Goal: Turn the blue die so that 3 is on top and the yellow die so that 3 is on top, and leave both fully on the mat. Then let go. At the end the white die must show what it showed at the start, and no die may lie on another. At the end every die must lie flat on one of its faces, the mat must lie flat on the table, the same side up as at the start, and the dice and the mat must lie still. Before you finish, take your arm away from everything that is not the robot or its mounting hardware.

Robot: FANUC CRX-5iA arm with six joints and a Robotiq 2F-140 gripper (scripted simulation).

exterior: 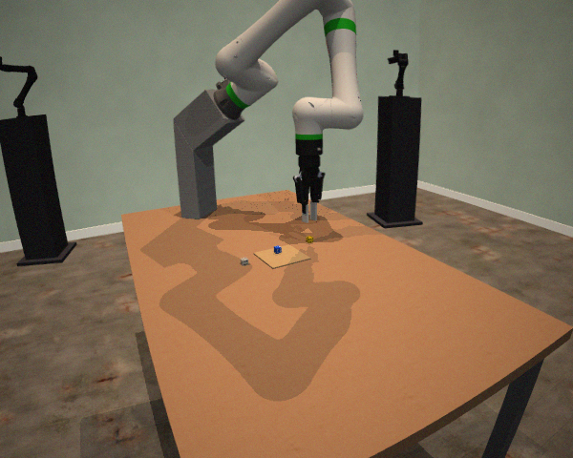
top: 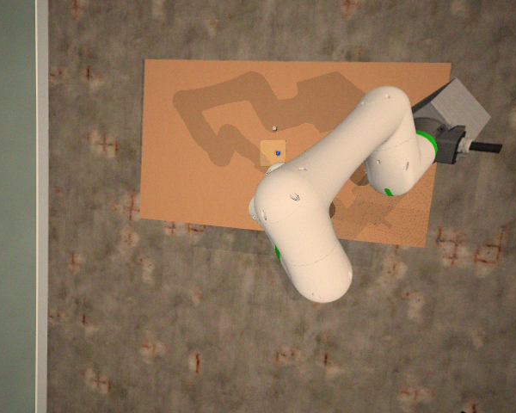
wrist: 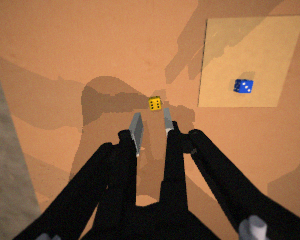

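Observation:
The blue die rests on the pale square mat. Its bright face toward the wrist camera shows three pips. The yellow die lies on the table beside the mat, its face toward the wrist camera showing six pips; the arm hides it in the top view. The white die lies on the table on the mat's other side; its pips are too small to read. My gripper is partly open and empty, fingertips above the table near the yellow die.
The arm reaches over the orange table from its grey pedestal. Two black pedestals with small black robot arms stand beyond the table. Arm shadows fall across the table and part of the mat.

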